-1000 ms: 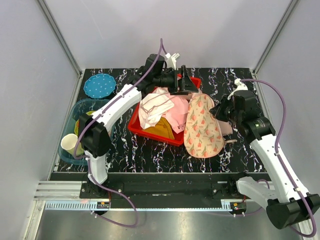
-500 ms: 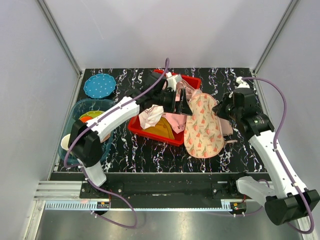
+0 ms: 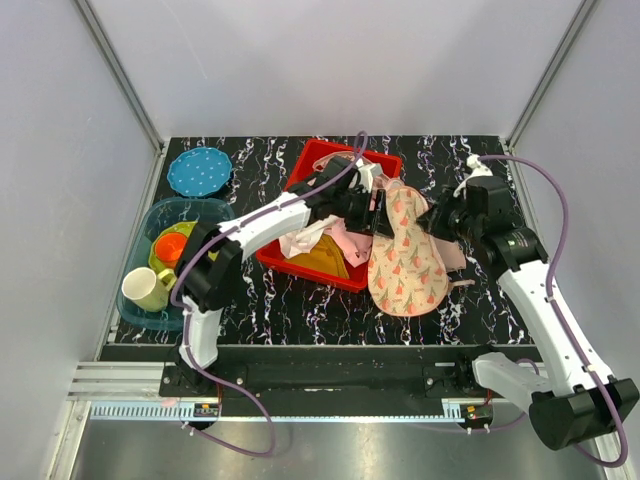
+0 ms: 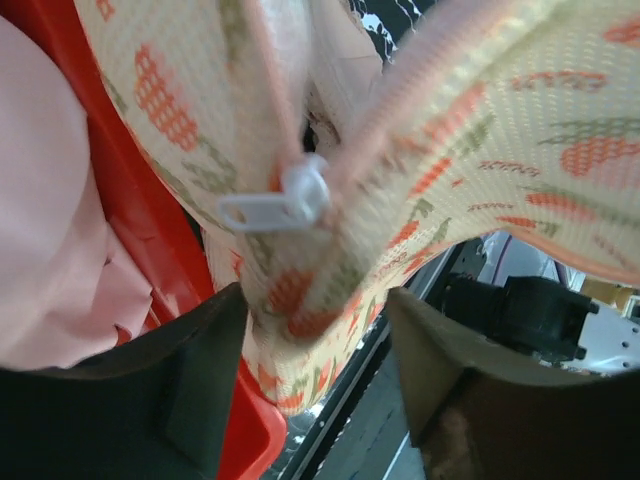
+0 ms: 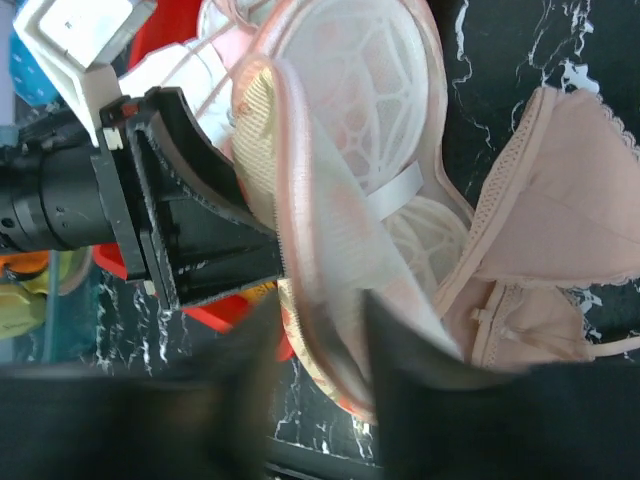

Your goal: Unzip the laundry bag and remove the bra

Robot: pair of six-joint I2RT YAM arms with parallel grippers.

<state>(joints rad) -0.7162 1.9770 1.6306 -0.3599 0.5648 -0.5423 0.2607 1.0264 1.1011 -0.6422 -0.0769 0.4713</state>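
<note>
The laundry bag (image 3: 405, 258), peach with red flowers and pink trim, lies with its top end on the red bin's (image 3: 300, 265) right rim. My left gripper (image 3: 380, 212) is at the bag's upper left edge. In the left wrist view its jaws (image 4: 315, 295) stand apart around a fold of the bag (image 4: 480, 110), just below the white zipper pull (image 4: 285, 198). My right gripper (image 3: 437, 222) is at the bag's right edge, its blurred jaws (image 5: 322, 310) apart around the pink-trimmed flap (image 5: 300, 210). The bag gapes, showing white mesh lining (image 5: 350, 90). The beige-pink bra (image 5: 545, 230) lies beside it on the table.
The red bin holds a white striped cloth (image 3: 303, 235), a pink garment (image 3: 350, 240) and a mustard one (image 3: 322, 258). A blue tub (image 3: 150, 215) with cups stands at the left, with a blue dotted plate (image 3: 200, 171) behind it.
My left arm swung from the bin's back edge down to the bag's top edge and its jaws narrowed. My right gripper went from shut to open.
</note>
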